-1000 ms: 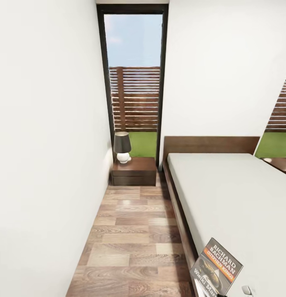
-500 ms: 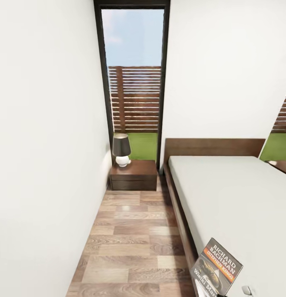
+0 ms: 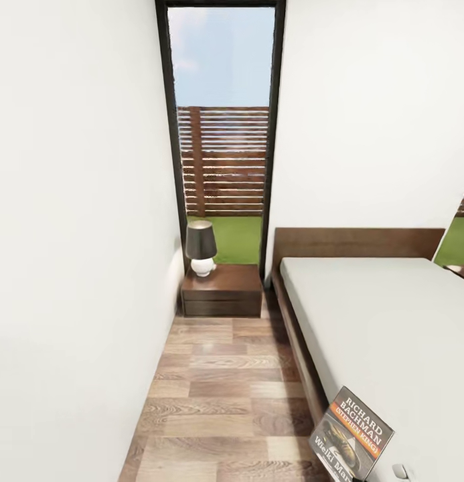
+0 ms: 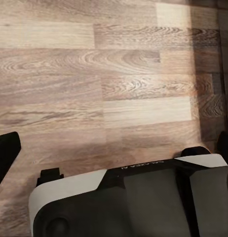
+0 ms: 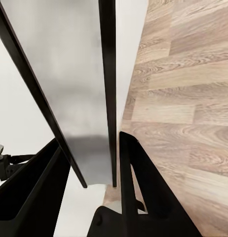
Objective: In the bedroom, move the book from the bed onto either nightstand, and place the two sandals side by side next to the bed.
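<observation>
Head view: book [image 3: 354, 435] held upright beside the bed [image 3: 392, 335]; nightstand [image 3: 222, 289] with lamp [image 3: 201, 248] at the bed's head. Advice: drive straight, keep book level.

Left wrist view: floor [image 4: 94, 74]; gripper open and empty.

Right wrist view: right gripper [image 5: 89, 163] fingers pinch the book edge.

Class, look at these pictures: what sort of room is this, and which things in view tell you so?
Most likely a bedroom. A bed with a grey mattress and brown headboard stands by the wall, a low nightstand sits beside it, and a small lamp stands on that.
</observation>
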Tool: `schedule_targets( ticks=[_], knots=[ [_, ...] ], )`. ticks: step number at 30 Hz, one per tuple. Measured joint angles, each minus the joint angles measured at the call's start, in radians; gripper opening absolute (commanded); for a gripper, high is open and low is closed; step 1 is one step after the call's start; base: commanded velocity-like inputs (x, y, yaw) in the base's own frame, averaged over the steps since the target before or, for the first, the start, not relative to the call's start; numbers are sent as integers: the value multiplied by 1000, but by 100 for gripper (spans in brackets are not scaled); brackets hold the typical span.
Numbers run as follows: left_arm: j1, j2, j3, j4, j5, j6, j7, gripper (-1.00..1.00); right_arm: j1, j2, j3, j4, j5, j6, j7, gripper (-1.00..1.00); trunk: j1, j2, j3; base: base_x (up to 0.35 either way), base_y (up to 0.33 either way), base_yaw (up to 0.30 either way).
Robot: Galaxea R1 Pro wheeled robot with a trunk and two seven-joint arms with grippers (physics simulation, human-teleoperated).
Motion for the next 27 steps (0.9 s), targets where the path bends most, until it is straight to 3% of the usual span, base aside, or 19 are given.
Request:
schedule_targets(
  ticks=[27],
  knots=[
    [0,-1,0,-1,0,0,0,100,-1,0,0,0,0,0,-1,-100,0,0,0,329,7,0]
  ],
)
